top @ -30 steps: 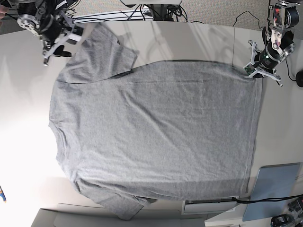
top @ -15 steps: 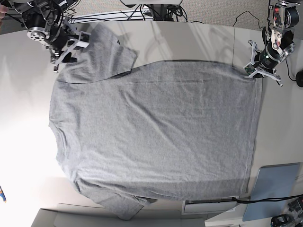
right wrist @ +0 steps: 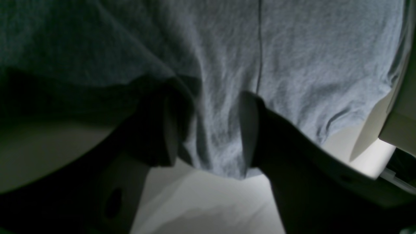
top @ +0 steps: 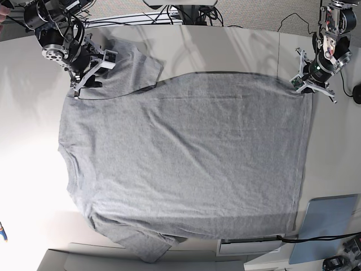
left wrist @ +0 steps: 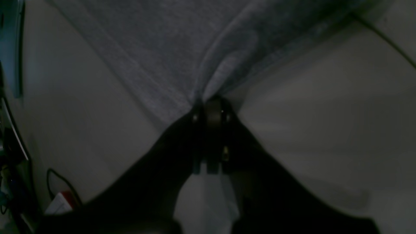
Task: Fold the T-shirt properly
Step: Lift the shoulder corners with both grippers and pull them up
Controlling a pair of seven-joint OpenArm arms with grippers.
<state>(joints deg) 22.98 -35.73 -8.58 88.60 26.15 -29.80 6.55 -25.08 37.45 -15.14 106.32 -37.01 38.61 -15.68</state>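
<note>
The heather-grey T-shirt [top: 186,152] lies spread flat, plain side up, with its collar toward the left of the base view. At the shirt's upper right hem corner, my left gripper [top: 302,84] is shut on the cloth. The left wrist view shows the left gripper [left wrist: 210,101] pinching a raised fold of the T-shirt [left wrist: 162,48]. My right gripper [top: 89,74] is down over the upper sleeve near the shoulder. In the right wrist view the right gripper [right wrist: 209,130] is open, its fingers [right wrist: 252,130] straddling the sleeve edge of the T-shirt [right wrist: 292,48].
A flat pale blue-grey panel [top: 327,226] lies at the lower right, beside a white box [top: 251,247]. Cables [top: 186,17] run along the table's back edge. A dark object [top: 357,93] sits at the right border.
My right arm has moved down and right from beside the sleeve onto it. The left arm and the shirt body have stayed put.
</note>
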